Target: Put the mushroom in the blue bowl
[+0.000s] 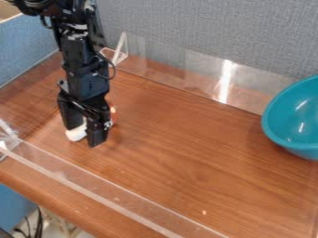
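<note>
The mushroom [82, 131] lies on its side on the wooden table at the left, its white stem showing between the fingers and a bit of orange-red cap [111, 112] peeking out behind them. My gripper [84, 128] points straight down over it, open, with one black finger on each side of the stem and the tips close to the tabletop. The blue bowl [296, 116] sits at the right edge of the view, partly cut off, far from the gripper.
Low clear plastic walls [205, 76] run along the back, left and front of the wooden table [187, 153]. A blue panel [25, 51] stands at the far left behind the arm.
</note>
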`<state>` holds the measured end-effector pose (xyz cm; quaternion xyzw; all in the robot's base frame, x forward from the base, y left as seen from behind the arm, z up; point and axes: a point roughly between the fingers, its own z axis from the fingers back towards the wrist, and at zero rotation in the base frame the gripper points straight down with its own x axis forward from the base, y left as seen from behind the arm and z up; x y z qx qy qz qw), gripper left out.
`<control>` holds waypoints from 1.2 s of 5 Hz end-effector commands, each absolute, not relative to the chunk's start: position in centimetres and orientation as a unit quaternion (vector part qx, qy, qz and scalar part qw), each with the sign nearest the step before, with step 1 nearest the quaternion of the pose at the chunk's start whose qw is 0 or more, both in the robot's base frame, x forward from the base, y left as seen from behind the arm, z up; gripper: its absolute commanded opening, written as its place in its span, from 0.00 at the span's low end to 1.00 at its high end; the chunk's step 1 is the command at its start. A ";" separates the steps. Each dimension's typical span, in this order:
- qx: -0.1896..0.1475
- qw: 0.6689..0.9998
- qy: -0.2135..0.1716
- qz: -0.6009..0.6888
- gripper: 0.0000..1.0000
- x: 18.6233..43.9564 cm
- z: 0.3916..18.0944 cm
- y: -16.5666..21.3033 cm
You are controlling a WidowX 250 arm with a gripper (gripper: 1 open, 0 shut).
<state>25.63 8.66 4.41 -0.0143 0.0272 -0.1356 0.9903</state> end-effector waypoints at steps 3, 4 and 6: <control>-0.012 0.992 0.004 -0.128 1.00 26.3 4.4 9.8; -0.014 0.992 0.005 -0.126 1.00 26.3 4.0 9.9; -0.018 0.992 0.004 -0.123 0.00 26.1 3.9 10.0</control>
